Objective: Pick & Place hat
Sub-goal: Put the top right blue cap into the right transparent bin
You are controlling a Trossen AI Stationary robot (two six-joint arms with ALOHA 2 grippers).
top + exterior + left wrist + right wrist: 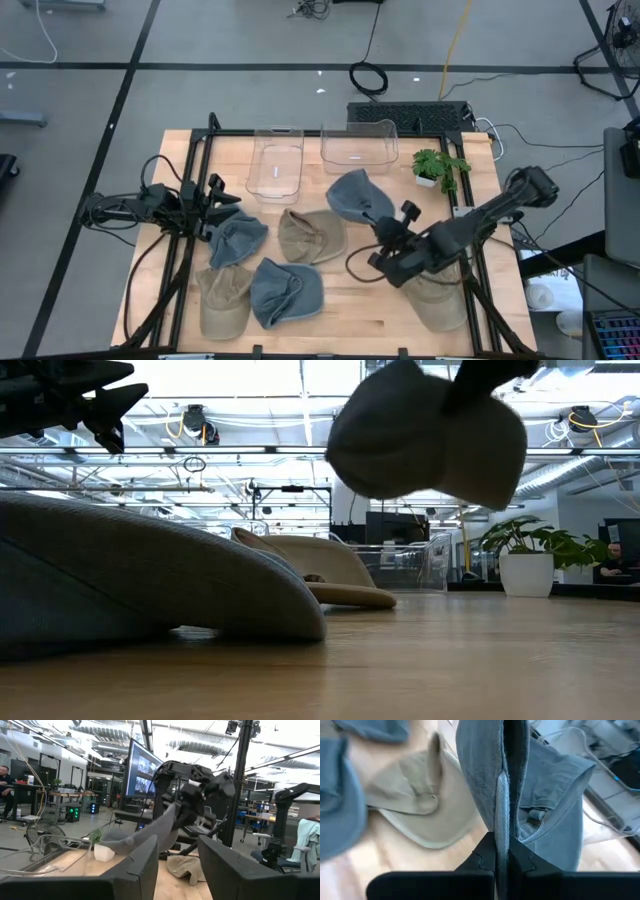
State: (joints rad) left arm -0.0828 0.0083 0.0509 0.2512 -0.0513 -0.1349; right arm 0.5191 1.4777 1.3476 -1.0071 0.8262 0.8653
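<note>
As we looked from the near edge of the table (pixel 340 318) toward the far one, we saw several hats lying on the wood: a tan hat (pixel 224 301) and a blue hat (pixel 285 292) nearest, another tan hat (pixel 438 297) under the right arm, then a blue hat (pixel 236 239) on the left and a tan one (pixel 310 234) mid-table. Above these, the right gripper (pixel 385 232) had its fingers pinched tight on the edge of a blue-grey hat (pixel 357 197), which hung lifted off the table; its fabric ran straight out from the fingertips, long axis in line with the fingers and pointing toward the far side. The left gripper (pixel 222 196) hovered over the left edge with its fingers (pixel 145 865) narrowly parted and holding nothing, so we judged the right arm the working one. Farther back stood two clear bins (pixel 276 165) and (pixel 358 146), the second just beyond the held hat, which we judged the likely drop place. A small potted plant (pixel 437 167) sat at the far right.
</note>
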